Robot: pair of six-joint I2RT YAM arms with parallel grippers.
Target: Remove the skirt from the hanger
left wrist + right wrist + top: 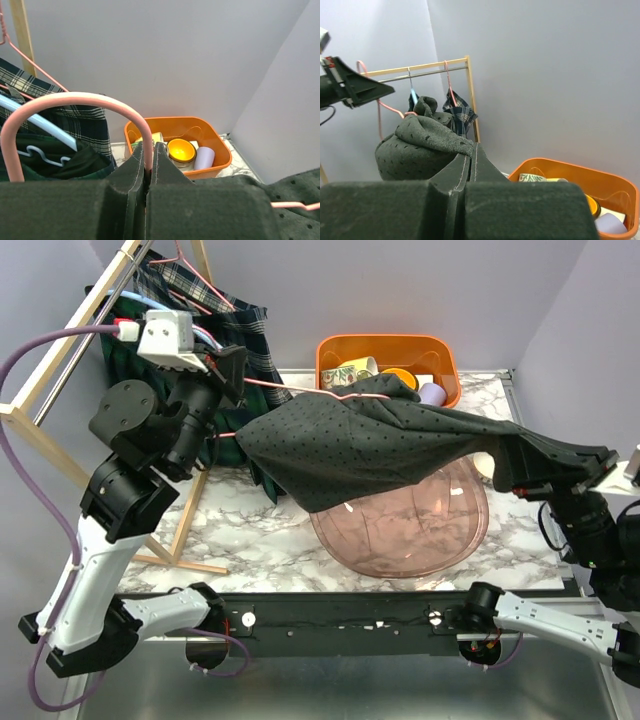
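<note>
Gripping the curved hook of the pink hanger [75, 97], the left hand [148, 150] has its two fingers pressed almost together, with the thin pink wire pinched between their tips. Seen from above, this hand is raised in front of the wooden clothes rack [60, 360]. The hanger's wire runs rightward from it into the top edge of the skirt [370, 445].

The skirt is dark grey-green with small black dots, and it is stretched in the air between the two hands. It bunches around the hanger just in front of the orange bin [440, 348] and narrows into a band toward the right. The right hand [528, 483] sits at that far right end with fabric draped over it. In its wrist view the fingers meet with no gap. The cloth appears to be caught between them, though the pinch itself is hidden behind the finger pads. Beyond the fingertips the rest of the skirt rises in a rounded heap.

In the top view the skirt's lower edge overlaps the far rim of a translucent pink bowl [410, 535] lying on the marble table [250, 540].

A plaid garment [240, 330] hangs on the rack behind the left arm, next to a light blue hanger [45, 125]. The orange bin holds a yellow bowl [181, 149] and a light purple cup [204, 157] side by side.
</note>
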